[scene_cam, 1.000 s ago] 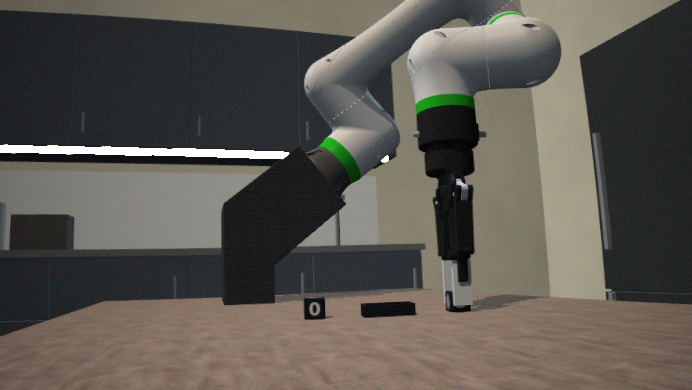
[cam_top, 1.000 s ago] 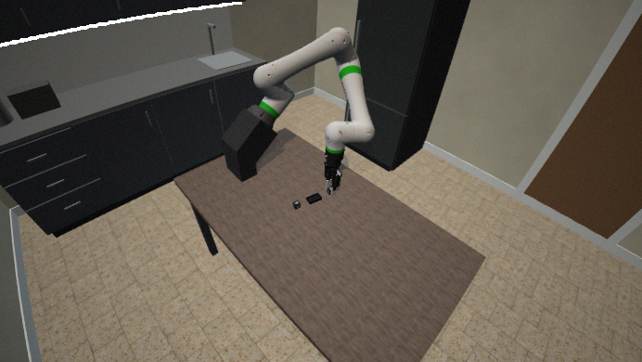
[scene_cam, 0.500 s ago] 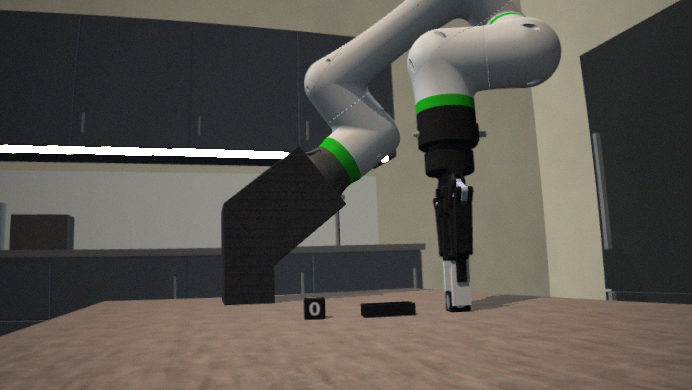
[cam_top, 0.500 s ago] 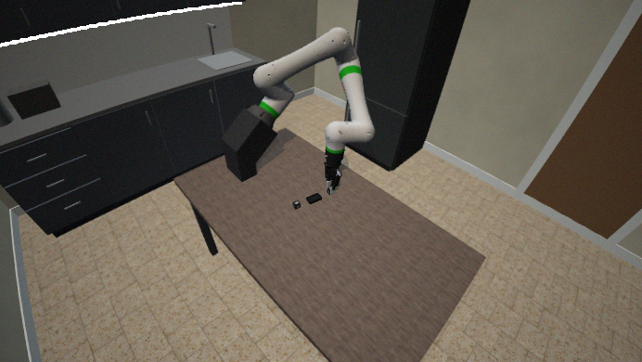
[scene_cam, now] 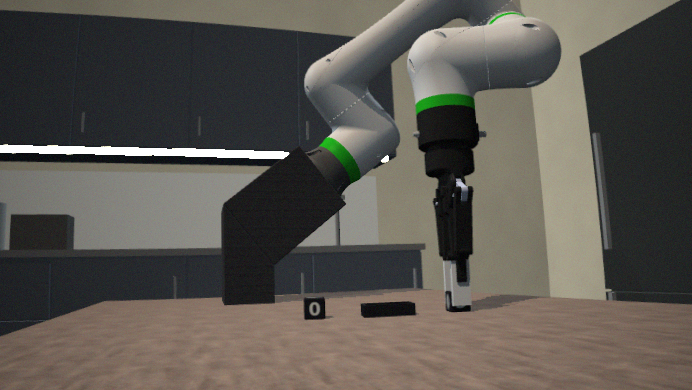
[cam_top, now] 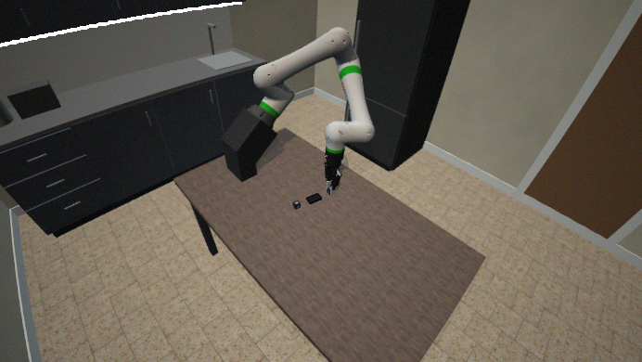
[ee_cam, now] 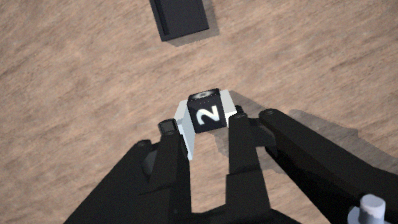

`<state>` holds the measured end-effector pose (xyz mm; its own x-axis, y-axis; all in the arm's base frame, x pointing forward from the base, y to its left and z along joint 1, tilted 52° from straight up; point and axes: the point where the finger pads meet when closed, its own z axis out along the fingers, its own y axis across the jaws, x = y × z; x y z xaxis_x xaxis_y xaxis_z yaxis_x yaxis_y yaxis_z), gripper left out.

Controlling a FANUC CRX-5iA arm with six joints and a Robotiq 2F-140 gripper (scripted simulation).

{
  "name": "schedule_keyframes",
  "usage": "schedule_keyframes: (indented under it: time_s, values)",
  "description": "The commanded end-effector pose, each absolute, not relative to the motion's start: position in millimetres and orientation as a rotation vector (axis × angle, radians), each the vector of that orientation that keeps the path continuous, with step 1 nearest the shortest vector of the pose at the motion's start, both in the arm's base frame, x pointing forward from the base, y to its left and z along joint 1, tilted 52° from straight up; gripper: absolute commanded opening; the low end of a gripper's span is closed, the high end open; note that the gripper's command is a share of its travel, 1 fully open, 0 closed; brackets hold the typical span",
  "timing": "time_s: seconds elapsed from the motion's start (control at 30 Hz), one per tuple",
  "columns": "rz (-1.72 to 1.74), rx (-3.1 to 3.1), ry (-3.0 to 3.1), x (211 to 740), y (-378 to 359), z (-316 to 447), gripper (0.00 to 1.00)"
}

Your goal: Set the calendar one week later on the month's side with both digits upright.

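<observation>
My gripper (cam_top: 331,189) (scene_cam: 457,301) (ee_cam: 207,108) points straight down at the table, to the right of the tray. Its white finger pads are shut on a black cube (ee_cam: 207,113) whose upward face shows a 2; the cube sits at table level. In the exterior view a finger pad hides this cube. The black tray (cam_top: 314,199) (scene_cam: 388,309) (ee_cam: 180,19) lies flat on the table and holds no cube. A second black cube (cam_top: 296,204) (scene_cam: 314,308) stands on the table left of the tray, with a 0 facing the exterior camera.
The brown table (cam_top: 371,260) (scene_cam: 200,345) stretches far forward and to the right. The arm's dark pedestal (cam_top: 246,144) (scene_cam: 260,240) stands at the table's back left corner. Kitchen cabinets and a tall dark cupboard stand beyond the table.
</observation>
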<state>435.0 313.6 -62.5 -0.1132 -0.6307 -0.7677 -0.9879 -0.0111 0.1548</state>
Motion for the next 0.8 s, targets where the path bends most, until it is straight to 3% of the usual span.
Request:
schedule_keyframes:
  time_s: [0.0, 0.4, 0.77]
  values:
    - [0.964, -1.676, 1.786, 435.1, 313.5, -62.5, 0.16]
    - [0.964, -1.676, 1.786, 435.8, 308.4, -58.4, 0.16]
    - [0.964, -1.676, 1.786, 442.8, 257.0, -17.2, 0.16]
